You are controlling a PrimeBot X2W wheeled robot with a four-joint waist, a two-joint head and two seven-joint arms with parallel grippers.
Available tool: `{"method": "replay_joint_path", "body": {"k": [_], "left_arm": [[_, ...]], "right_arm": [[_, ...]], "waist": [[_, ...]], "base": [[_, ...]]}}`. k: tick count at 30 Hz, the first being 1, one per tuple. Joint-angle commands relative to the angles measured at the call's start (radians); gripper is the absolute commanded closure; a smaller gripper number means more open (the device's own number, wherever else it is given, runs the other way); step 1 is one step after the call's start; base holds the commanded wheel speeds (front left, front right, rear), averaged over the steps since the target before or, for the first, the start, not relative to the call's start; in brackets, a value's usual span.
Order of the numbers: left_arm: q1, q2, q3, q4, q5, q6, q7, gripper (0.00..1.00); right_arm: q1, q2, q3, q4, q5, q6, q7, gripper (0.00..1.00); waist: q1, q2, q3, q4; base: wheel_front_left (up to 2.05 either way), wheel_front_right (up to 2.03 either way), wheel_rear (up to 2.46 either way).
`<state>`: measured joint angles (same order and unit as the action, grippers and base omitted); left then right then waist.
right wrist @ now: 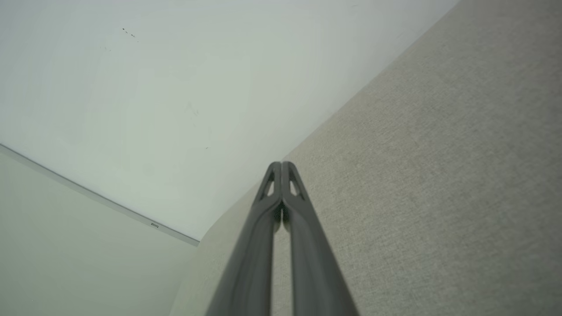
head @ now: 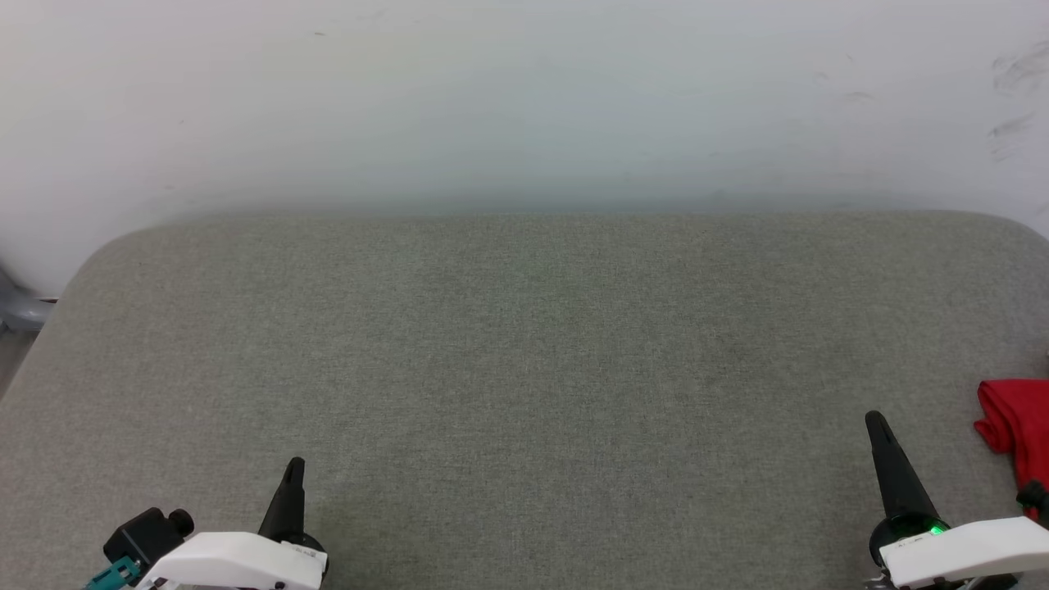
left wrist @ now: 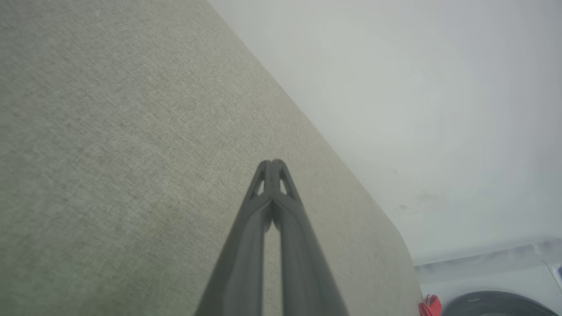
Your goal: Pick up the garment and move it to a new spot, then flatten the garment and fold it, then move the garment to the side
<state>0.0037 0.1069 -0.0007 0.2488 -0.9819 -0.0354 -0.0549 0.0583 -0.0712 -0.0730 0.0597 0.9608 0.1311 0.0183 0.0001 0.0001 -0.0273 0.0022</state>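
At the lower left of the head view: left gripper (head: 294, 469), fingers pressed together into one dark point, holding nothing, over the grey cloth-covered table (head: 524, 344). Lower right: right gripper (head: 875, 422), fingers likewise pressed together, holding nothing. Near it, at the right edge of the view: garment (head: 1014, 422), a bunched red heap lying on the table, cut off by the frame and apart from the fingers. Behind the table: pale wall (head: 524, 98).

Left wrist view: fingers (left wrist: 246, 245) closed, tips touching, over the table's cloth. A scrap of the red garment (left wrist: 429, 306) sits by the table's edge at the bottom of the view. Beside it: dark rounded object (left wrist: 496, 305), kind not clear.

Right wrist view: fingers (right wrist: 307, 245) closed tip to tip, nothing between them. Table to the right, wall to the left.
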Motion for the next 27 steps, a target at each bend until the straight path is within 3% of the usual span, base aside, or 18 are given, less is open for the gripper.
{"method": "replay_joint_path", "body": {"k": [1, 27], "left_arm": [[-0.027, -0.002, 0.006, -0.012, -0.019, -0.007, 0.003, 1.00], [-0.066, -0.026, 0.055, -0.010, -0.279, -0.047, 0.075, 1.00]], "right_arm": [[-0.023, -0.009, 0.001, -0.004, 0.021, 0.000, 0.001, 1.00], [-0.089, -0.009, -0.001, 0.076, 0.303, 0.000, 0.028, 1.00]], "waist": [[-0.0001, -0.0001, 0.000, 0.000], [-0.0001, -0.0001, 0.011, -0.001]], "base": [[0.00, 0.00, 0.00], [0.00, 0.00, 0.00]]}}
